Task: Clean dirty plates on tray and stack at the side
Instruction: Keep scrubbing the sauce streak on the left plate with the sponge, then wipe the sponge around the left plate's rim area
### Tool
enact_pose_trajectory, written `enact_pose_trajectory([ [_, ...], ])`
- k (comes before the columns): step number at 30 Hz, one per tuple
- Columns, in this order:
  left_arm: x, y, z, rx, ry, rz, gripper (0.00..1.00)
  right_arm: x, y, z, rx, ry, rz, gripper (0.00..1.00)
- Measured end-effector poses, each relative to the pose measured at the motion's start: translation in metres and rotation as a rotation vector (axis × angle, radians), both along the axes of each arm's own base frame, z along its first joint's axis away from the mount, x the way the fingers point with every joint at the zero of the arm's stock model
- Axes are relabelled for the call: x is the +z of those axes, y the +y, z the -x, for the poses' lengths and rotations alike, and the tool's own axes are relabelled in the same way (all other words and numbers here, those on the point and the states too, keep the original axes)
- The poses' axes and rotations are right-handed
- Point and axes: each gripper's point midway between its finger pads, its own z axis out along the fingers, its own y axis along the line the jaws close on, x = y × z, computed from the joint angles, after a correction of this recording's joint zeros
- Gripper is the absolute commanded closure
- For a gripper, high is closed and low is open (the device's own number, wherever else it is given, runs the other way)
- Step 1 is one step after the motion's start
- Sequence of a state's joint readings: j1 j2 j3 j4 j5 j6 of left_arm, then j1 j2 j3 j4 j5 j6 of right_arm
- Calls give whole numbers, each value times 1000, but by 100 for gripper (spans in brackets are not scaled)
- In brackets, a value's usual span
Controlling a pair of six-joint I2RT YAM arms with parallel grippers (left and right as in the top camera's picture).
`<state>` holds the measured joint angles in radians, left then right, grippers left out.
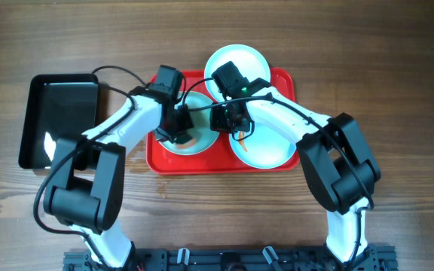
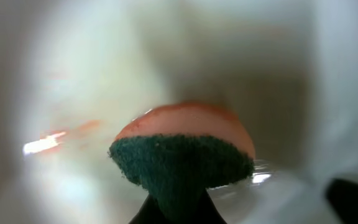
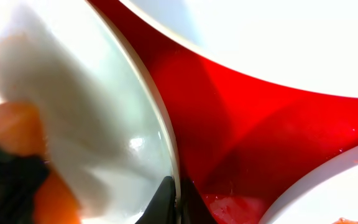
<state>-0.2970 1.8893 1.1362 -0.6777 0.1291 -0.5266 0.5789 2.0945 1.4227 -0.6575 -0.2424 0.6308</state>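
Three pale blue plates lie on the red tray (image 1: 285, 84): one at the back (image 1: 239, 59), one at the right (image 1: 266, 149) with an orange smear, and one at the left (image 1: 191, 144). My left gripper (image 1: 177, 128) (image 2: 178, 210) is shut on a green-and-orange sponge (image 2: 185, 155), which presses on the left plate's inside (image 2: 92, 87) beside an orange smear (image 2: 58, 137). My right gripper (image 1: 218, 125) (image 3: 176, 202) is shut on that same plate's rim (image 3: 166, 137), one finger inside and one outside. The sponge (image 3: 11, 168) shows at the left edge of the right wrist view.
A black rectangular bin (image 1: 59, 120) sits on the wooden table left of the tray. Both arms reach over the tray from opposite sides. The back plate (image 3: 278, 37) and the right plate (image 3: 334, 186) lie close around the pinched rim, with bare tray (image 3: 247, 124) between them.
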Motion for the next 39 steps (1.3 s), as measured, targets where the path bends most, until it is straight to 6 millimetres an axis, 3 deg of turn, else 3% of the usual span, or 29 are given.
enact_pose_trajectory([
  [5,-1,21,6,54,31,-79,96,0,0,0,0,0,0,96],
  [12,-1,30,21,105,94,-116,96,0,5,4,16,7,-8,96],
  [20,0,20,16,136,92,-16,96,1,5,5,18,10,-10,96],
  [26,3,-4,-22,124,-53,113,96,1,5,5,18,9,-10,96],
  [29,4,-12,-31,114,-86,157,96,0,5,5,18,9,-10,96],
  [34,3,-23,-30,91,-87,176,96,0,5,5,18,10,-10,96],
  [39,0,-10,-18,95,-49,64,96,0,5,5,18,10,-10,96],
])
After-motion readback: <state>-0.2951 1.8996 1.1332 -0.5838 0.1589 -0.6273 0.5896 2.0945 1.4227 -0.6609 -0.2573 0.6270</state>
